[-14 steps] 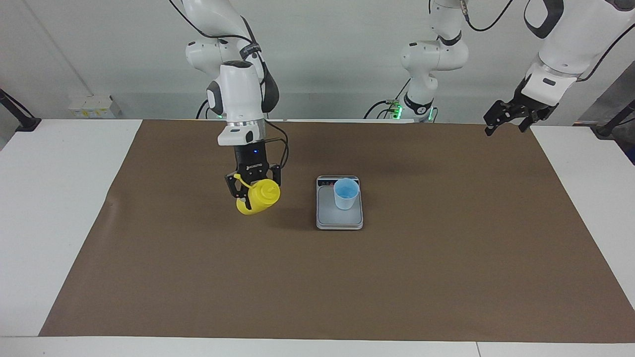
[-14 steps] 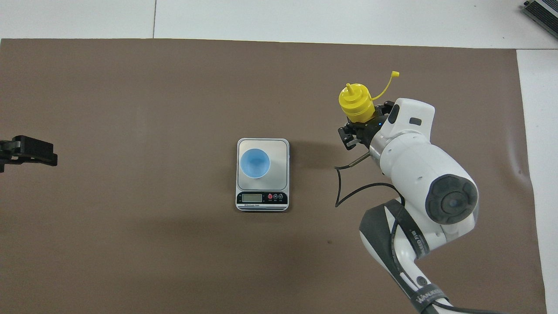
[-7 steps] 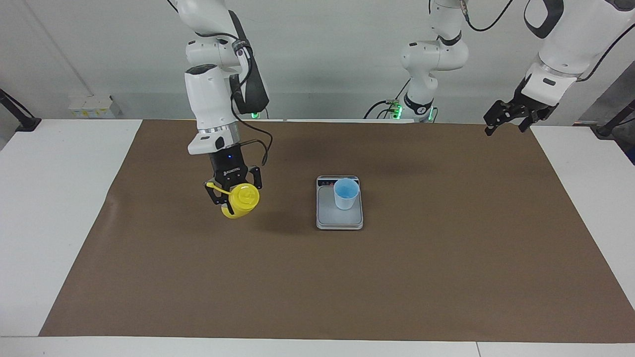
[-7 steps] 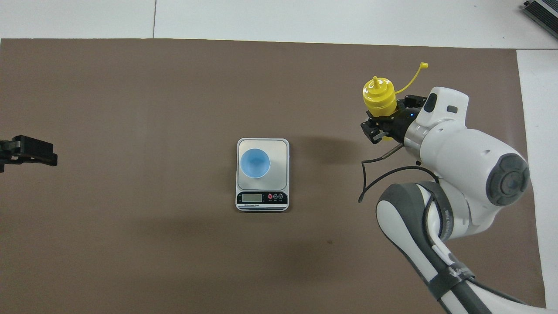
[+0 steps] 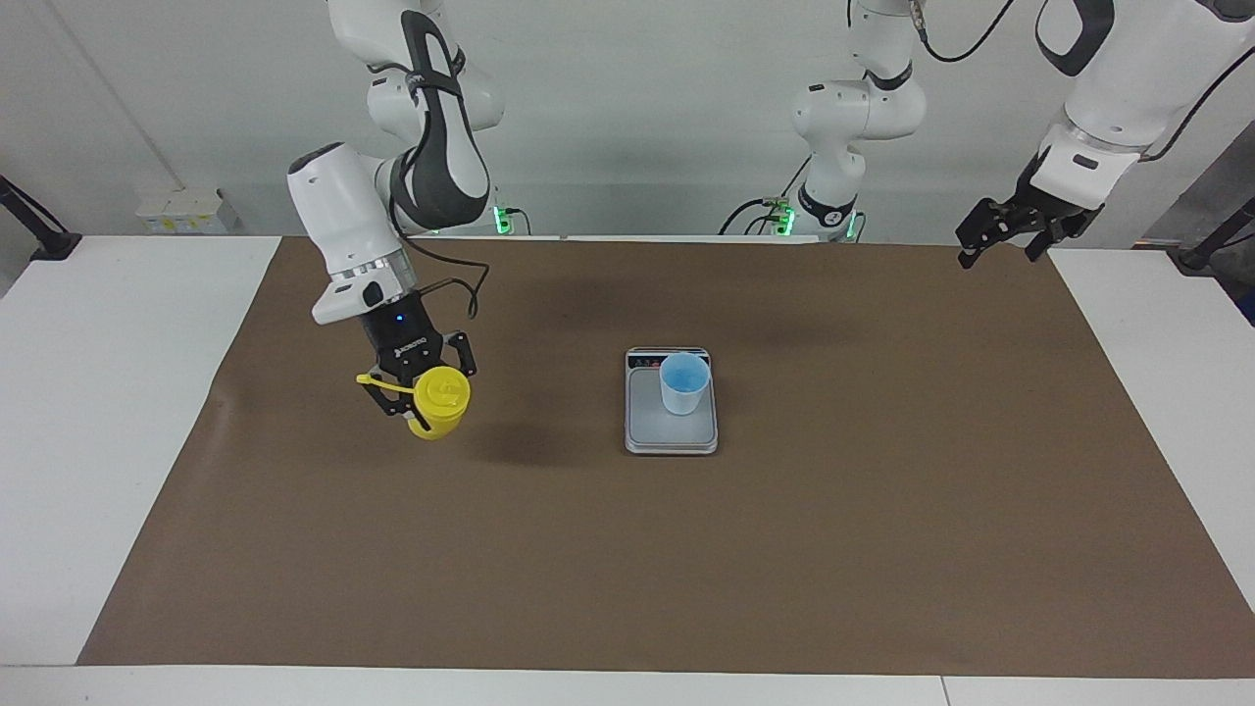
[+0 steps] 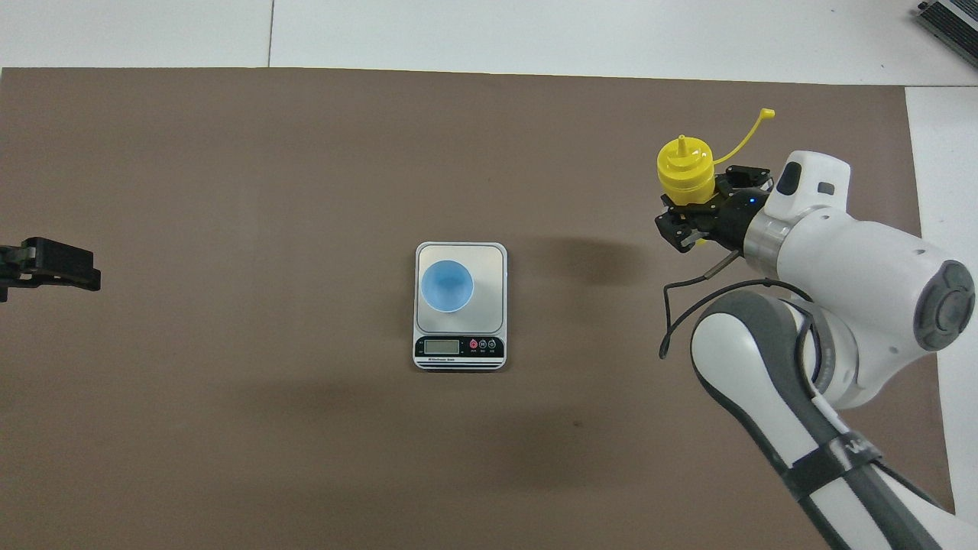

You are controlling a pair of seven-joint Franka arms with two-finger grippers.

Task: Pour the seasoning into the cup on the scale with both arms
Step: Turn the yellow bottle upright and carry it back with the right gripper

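1. Bottle [image 5: 439, 400] sits clamped in the right gripper [image 5: 420, 390] above the mat, toward the right arm's end; the cup [image 5: 683, 383] stands on the scale [image 5: 671, 430]. The left gripper [image 5: 1010, 231] waits with fingers spread, holding nothing.
2. Overhead, the bottle [image 6: 686, 171] points its nozzle up, strap trailing.

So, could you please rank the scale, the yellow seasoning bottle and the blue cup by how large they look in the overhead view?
1. The scale, clearly the largest.
2. The seasoning bottle, held by the right gripper above the mat and so nearer the camera, looks larger than the cup.
3. The cup.
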